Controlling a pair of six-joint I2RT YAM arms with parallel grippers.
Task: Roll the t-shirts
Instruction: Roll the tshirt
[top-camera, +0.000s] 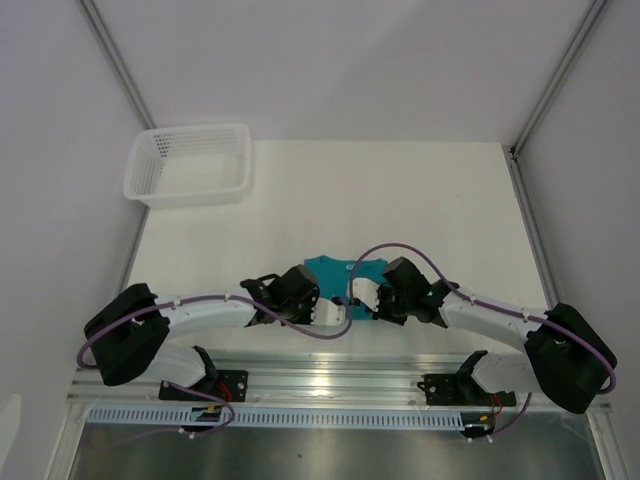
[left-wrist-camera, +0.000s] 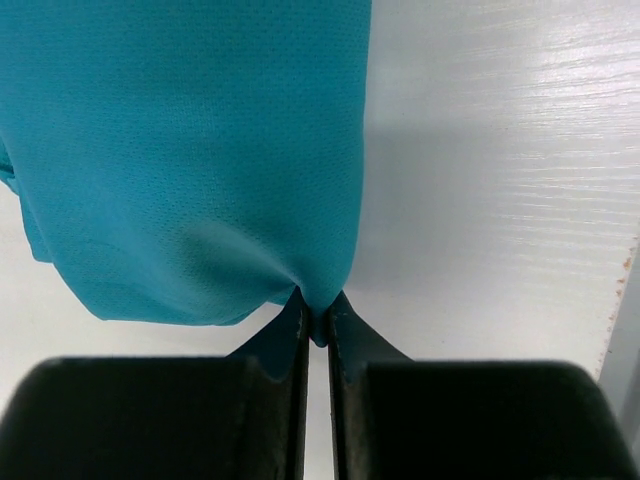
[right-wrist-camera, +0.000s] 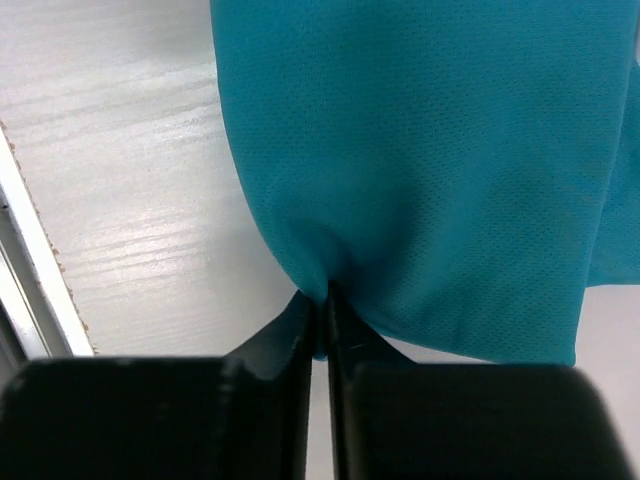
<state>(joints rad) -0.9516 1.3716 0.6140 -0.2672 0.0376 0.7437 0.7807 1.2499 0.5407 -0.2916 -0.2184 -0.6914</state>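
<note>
The teal t-shirt (top-camera: 327, 270) lies near the table's front edge, mostly hidden under both wrists in the top view. My left gripper (left-wrist-camera: 316, 312) is shut on a corner of the t-shirt (left-wrist-camera: 190, 150), the cloth pinched between the jaws. My right gripper (right-wrist-camera: 322, 305) is shut on the other near corner of the t-shirt (right-wrist-camera: 430, 160). In the top view the left gripper (top-camera: 322, 310) and right gripper (top-camera: 362, 298) sit close together over the shirt's near edge. The label shows in the top view.
A white mesh basket (top-camera: 190, 165) stands at the far left of the white table (top-camera: 400, 200). The table's metal front rail (top-camera: 340, 380) runs just in front of the grippers. Grey walls enclose both sides.
</note>
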